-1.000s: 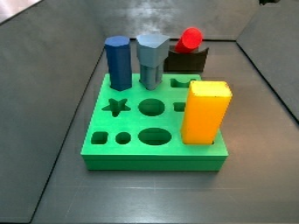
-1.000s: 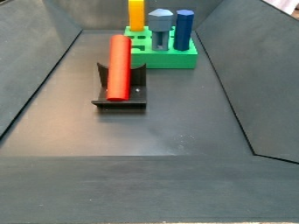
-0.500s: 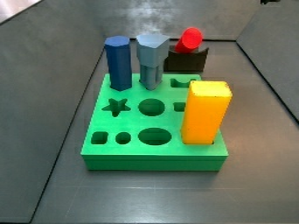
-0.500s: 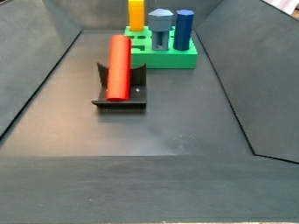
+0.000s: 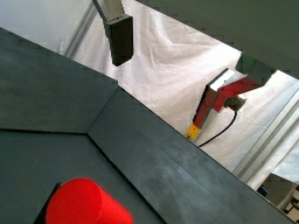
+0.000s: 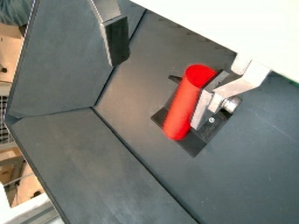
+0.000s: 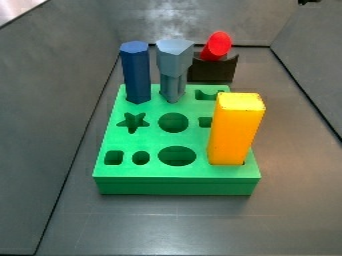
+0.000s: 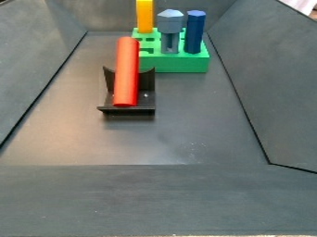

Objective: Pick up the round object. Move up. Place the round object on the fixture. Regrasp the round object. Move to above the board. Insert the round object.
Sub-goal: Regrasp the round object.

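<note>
The round object, a long red cylinder peg (image 8: 125,70), lies on its side in the notched top of the dark fixture (image 8: 128,100); it also shows in a side view (image 7: 218,43) behind the board. The green board (image 7: 160,150) stands on the floor with cut-out holes on top. My gripper (image 6: 170,70) is out of both side views. In both wrist views it hangs high above the peg (image 6: 184,103), open, with nothing between its fingers (image 6: 117,39). One dark pad (image 5: 121,39) shows, and the peg's round end (image 5: 82,203) is below it.
On the board stand a blue hexagonal peg (image 7: 135,73), a grey-blue faceted peg (image 7: 174,68) and a yellow-orange block (image 7: 235,128). Sloped dark walls (image 8: 50,83) enclose the floor on both sides.
</note>
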Motion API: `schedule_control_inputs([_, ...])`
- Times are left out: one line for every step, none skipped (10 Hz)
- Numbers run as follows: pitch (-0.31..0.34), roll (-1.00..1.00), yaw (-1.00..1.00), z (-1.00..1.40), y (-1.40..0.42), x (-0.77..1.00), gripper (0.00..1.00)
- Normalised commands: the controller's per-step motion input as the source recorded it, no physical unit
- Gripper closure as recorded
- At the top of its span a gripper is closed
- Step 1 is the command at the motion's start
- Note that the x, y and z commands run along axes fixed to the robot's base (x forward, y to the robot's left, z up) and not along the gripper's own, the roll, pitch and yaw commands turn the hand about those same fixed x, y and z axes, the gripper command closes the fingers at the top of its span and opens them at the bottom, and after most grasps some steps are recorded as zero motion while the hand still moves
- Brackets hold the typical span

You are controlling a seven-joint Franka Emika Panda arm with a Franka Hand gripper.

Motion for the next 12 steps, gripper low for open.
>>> schedule_control_inputs([0.053,0.15,0.1,-0.03,-0.05,0.19,0.0])
schedule_control_inputs([0.055,0.15,0.1,-0.03,-0.05,0.19,0.0])
schedule_control_inputs([0.056,0.14,0.1,-0.03,-0.05,0.19,0.0])
schedule_control_inputs([0.057,0.14,0.1,-0.03,-0.05,0.19,0.0])
schedule_control_inputs([0.058,0.14,0.1,-0.03,-0.05,0.19,0.0])
schedule_control_inputs([0.058,0.14,0.1,-0.03,-0.05,0.19,0.0])
schedule_control_inputs([0.058,0.14,0.1,-0.03,-0.05,0.19,0.0])
schedule_control_inputs([0.058,0.14,0.1,-0.03,-0.05,0.19,0.0])
schedule_control_inputs([0.059,0.14,0.1,-0.03,-0.05,0.19,0.0])
schedule_control_inputs([0.059,0.14,0.1,-0.03,-0.05,0.19,0.0])
schedule_control_inputs([0.059,0.14,0.1,-0.03,-0.05,0.19,0.0])
schedule_control_inputs([0.059,0.14,0.1,-0.03,-0.05,0.19,0.0])
